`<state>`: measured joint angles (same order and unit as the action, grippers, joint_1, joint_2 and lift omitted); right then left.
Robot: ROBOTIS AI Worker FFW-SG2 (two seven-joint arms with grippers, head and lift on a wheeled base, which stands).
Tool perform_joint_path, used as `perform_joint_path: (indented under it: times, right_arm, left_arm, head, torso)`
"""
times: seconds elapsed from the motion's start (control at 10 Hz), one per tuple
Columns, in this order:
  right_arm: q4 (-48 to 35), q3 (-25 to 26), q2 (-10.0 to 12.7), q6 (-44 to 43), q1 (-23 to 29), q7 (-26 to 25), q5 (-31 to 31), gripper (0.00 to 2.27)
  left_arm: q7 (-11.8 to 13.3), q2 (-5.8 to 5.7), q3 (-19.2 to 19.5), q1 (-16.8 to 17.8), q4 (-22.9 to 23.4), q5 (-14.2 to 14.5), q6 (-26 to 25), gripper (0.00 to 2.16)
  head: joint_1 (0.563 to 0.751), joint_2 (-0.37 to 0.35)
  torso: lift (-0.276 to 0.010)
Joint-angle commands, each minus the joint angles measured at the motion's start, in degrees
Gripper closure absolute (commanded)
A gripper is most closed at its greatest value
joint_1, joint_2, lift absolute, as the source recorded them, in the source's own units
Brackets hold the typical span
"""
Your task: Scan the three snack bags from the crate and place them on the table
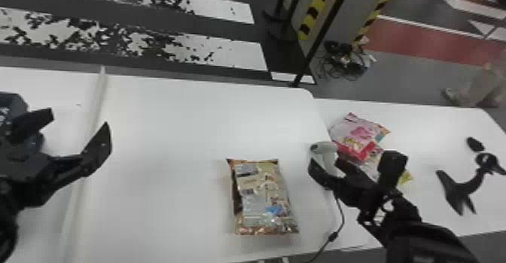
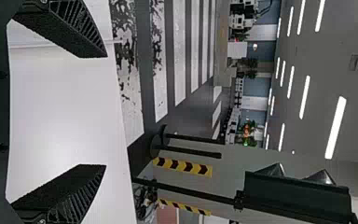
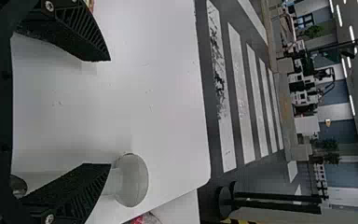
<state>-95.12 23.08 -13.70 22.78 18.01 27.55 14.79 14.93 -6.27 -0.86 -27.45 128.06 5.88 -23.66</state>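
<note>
My left gripper [image 1: 77,130] hangs open and empty at the left, above the white table [image 1: 162,130]; the left wrist view shows the same gripper [image 2: 103,111] with its fingers wide apart. A brown and beige snack bag [image 1: 263,198] lies flat near the table's front. To its right is my right gripper [image 1: 352,168], close by the grey-white scanner [image 1: 324,153]. In the right wrist view that gripper [image 3: 110,112] is open, its lower finger overlapping part of the scanner [image 3: 134,181]. Beyond it, a pink and red snack bag [image 1: 357,134] rests partly over another bag [image 1: 406,177].
A thin black cable [image 1: 340,213] runs down from near the scanner past the front edge. A pale raised strip [image 1: 98,92] crosses the table at the left. Several black pieces [image 1: 463,187] lie on the right-hand table. A black pole [image 1: 320,40] stands behind the tables.
</note>
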Motion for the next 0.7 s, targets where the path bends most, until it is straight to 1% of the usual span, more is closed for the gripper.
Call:
perform_joint_path:
  times: [0.0,0.1,0.3,0.4,0.6]
  right_arm:
    - [6.53,-1.46,-0.89,-1.37,-4.56,-0.65,-2.22,0.08]
    - [9.60,-2.43,-1.60,-3.30,-6.67,-1.62,-3.10,0.08]
    - [11.45,-2.52,-2.21,-4.88,-7.81,-4.52,-4.51,0.08]
    - [13.47,-2.52,-2.83,-5.06,-8.96,-5.57,-4.95,0.08]
    - [18.57,-2.52,-4.06,-5.94,-11.42,-5.75,-6.27,0.08]
  left_arm:
    - [0.02,-0.50,0.60,0.02,-1.15,0.19,0.32,0.02]
    - [0.02,-0.76,1.21,0.02,-1.50,0.45,0.32,0.02]
    - [0.02,-1.64,1.65,1.25,-2.91,1.51,0.50,0.02]
    - [0.02,-1.73,1.65,1.61,-3.43,1.68,0.50,0.02]
    - [0.28,-1.99,1.30,3.01,-5.37,2.12,0.68,0.02]
  head:
    - [0.695,-0.320]
    - [0.695,-0.320]
    - [0.695,-0.317]
    - [0.695,-0.318]
    - [0.695,-0.335]
  torso:
    - [-0.062]
    - [-0.062]
    - [-0.062]
    - [-0.062]
    - [-0.062]
